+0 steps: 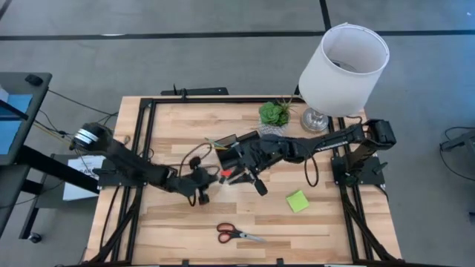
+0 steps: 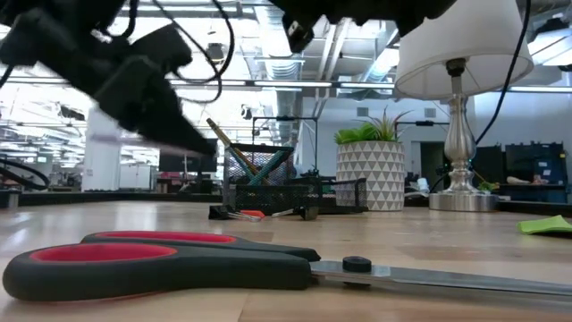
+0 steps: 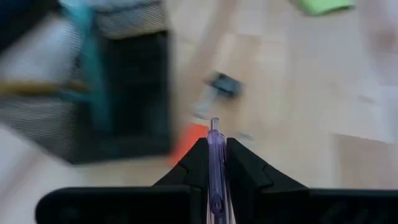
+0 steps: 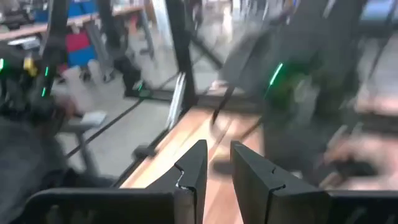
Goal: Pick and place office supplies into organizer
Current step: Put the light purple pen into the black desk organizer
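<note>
My left gripper [image 3: 215,149] is shut on a thin purple pen [image 3: 216,168] above the table, near the black mesh organizer [image 3: 124,93]. In the high view this gripper [image 1: 202,187] is just left of the organizer [image 1: 226,144], which has pens standing in it. My right gripper [image 4: 217,171] hovers above the table beside the organizer [image 2: 268,179], fingers slightly apart with nothing between them. The red-handled scissors [image 1: 239,234] lie flat near the front edge. The lime-green sticky-note pad [image 1: 297,200] lies flat to the right. A small orange item [image 3: 189,140] lies by the organizer's base. My left gripper pinches the purple pen's barrel [image 3: 216,163] between its two fingers. The pen lies along the fingers, and its end [image 3: 214,124] sticks out past the fingertips. The fingers slant downward toward the organizer, and the pen is lifted clear of the table.
A white-shaded lamp [image 1: 341,63] and a small potted plant [image 1: 274,113] stand at the far right behind the organizer. A small dark item [image 3: 225,84] lies on the wood near the orange one. Bare wood lies between the scissors [image 2: 179,264] and the organizer.
</note>
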`<state>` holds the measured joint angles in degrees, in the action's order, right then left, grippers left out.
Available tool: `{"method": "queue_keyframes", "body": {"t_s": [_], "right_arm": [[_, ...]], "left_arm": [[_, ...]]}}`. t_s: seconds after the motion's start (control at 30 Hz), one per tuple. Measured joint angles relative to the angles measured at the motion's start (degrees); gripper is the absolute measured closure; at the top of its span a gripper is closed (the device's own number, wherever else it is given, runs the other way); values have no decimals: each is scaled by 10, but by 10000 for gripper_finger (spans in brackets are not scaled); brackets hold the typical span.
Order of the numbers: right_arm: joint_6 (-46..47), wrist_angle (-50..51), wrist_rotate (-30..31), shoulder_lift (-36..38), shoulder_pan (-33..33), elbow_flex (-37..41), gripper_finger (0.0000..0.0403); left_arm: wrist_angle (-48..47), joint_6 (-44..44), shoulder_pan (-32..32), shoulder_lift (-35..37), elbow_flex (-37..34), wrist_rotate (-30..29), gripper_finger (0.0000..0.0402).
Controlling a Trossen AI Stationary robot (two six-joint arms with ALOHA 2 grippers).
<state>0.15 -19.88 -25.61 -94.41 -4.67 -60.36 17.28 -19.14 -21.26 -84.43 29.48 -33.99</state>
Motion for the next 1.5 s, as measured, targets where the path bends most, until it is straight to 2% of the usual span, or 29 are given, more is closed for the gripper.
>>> {"method": "queue_keyframes", "body": {"t_s": [0.17,0.3,0.37,0.47,0.57,0.73,0.8,0.9,1.1,1.27,1.5], "right_arm": [[32,31,0,0,-31,0,338],[35,52,2,1,-49,0,338],[40,72,4,1,-53,0,338],[65,115,29,1,-56,0,338],[88,169,66,1,-56,0,338],[138,233,95,1,-59,0,338],[158,254,100,-1,-59,0,338],[191,307,139,-4,-59,0,338],[262,487,242,-4,-61,0,338],[307,605,316,-4,-80,0,338],[318,632,366,-4,-121,0,338]], "left_arm": [[-115,93,48,98,64,-23,380],[-251,162,117,118,136,-7,380],[-306,186,158,118,180,32,380],[-364,216,226,108,231,140,380],[-380,254,277,89,277,213,380],[-497,271,325,5,361,300,380],[-549,285,328,-44,405,304,380],[-620,296,327,-111,472,296,380],[-687,318,327,-207,580,306,380],[-728,320,327,-252,612,317,378],[-711,307,329,-263,616,322,354]]}}
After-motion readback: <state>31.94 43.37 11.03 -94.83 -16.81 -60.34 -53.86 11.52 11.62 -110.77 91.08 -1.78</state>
